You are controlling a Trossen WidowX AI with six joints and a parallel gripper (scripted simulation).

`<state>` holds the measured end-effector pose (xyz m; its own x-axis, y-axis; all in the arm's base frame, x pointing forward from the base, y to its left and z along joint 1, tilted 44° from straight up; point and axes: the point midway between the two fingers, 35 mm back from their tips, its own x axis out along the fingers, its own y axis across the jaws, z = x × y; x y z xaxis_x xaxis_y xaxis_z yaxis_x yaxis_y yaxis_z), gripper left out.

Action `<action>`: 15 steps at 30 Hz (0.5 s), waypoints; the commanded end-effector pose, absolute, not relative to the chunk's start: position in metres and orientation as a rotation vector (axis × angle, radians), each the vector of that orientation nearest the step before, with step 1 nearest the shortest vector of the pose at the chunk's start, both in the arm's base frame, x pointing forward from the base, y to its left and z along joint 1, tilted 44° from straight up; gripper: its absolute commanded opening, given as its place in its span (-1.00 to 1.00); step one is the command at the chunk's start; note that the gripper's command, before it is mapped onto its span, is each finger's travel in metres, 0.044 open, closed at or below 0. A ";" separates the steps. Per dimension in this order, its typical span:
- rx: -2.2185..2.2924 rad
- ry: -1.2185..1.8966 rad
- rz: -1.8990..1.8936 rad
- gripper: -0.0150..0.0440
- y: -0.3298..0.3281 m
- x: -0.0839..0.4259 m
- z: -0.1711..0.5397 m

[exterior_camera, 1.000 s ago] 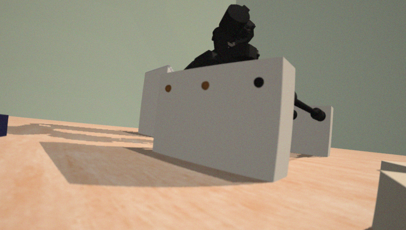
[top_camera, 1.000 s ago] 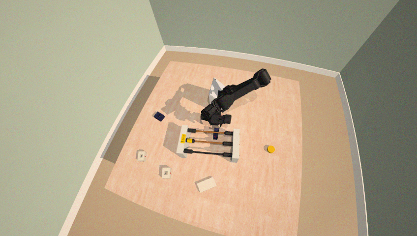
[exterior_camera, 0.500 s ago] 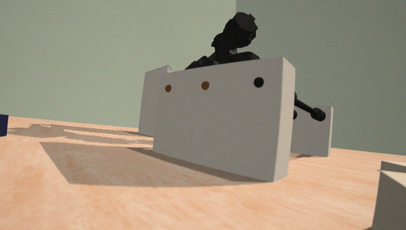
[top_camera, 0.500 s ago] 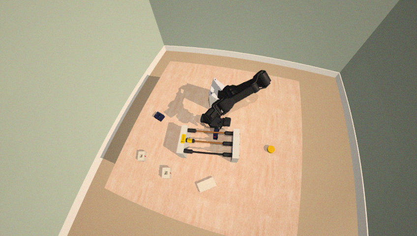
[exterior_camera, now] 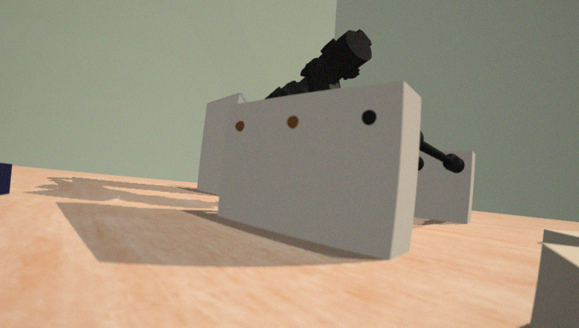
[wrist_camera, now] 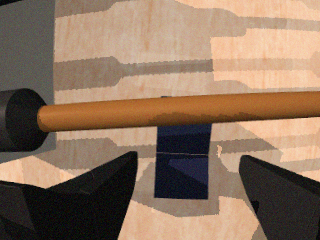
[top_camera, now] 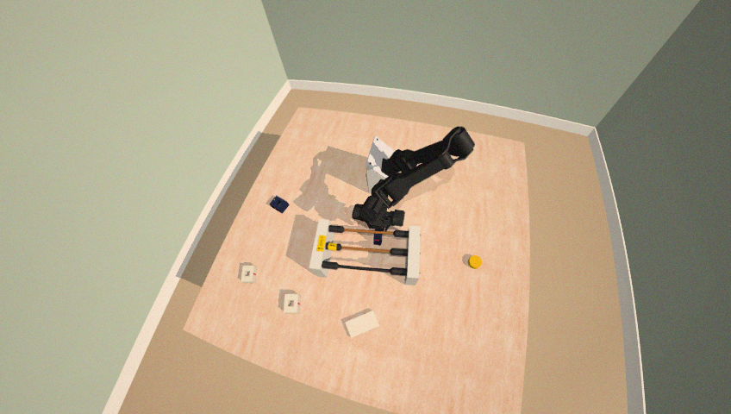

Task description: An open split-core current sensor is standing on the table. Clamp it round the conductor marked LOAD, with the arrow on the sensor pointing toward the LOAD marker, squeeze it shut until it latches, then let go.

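Note:
A dark blue sensor (top_camera: 377,239) (wrist_camera: 182,175) stands on the table inside the rack, partly beneath the rear copper conductor (top_camera: 359,230) (wrist_camera: 190,109). A red mark shows on it in the top view. Its jaw opening and arrow cannot be made out. My gripper (wrist_camera: 188,162) is open above it, one fingertip on each side in the wrist view, with gaps on both sides. The yellow LOAD label (top_camera: 321,242) is on the left post. The middle copper conductor (top_camera: 365,249) has a yellow marker sleeve (top_camera: 333,247) beside that label.
The rack has a left post (top_camera: 319,264) (exterior_camera: 313,170) and a right post (top_camera: 413,256). A black conductor (top_camera: 364,268) runs at its front. Another blue block (top_camera: 279,203) (exterior_camera: 5,178), two cream blocks with holes, a cream slab (top_camera: 361,323) and a yellow disc (top_camera: 475,261) stand around.

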<state>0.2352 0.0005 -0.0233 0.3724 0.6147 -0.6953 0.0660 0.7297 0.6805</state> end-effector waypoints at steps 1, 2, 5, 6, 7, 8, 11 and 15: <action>0.713 1.159 0.394 0.47 0.006 0.234 -0.028; 0.713 1.159 0.394 0.47 0.006 0.234 -0.028; 0.698 1.154 0.392 0.20 0.003 0.236 -0.025; 0.698 1.154 0.392 0.12 0.003 0.236 -0.025; 0.698 1.154 0.392 0.09 0.003 0.236 -0.025; 0.698 1.154 0.392 0.07 0.003 0.236 -0.025; 0.698 1.154 0.392 0.00 0.003 0.236 -0.025; 0.698 1.154 0.392 -0.09 0.003 0.236 -0.025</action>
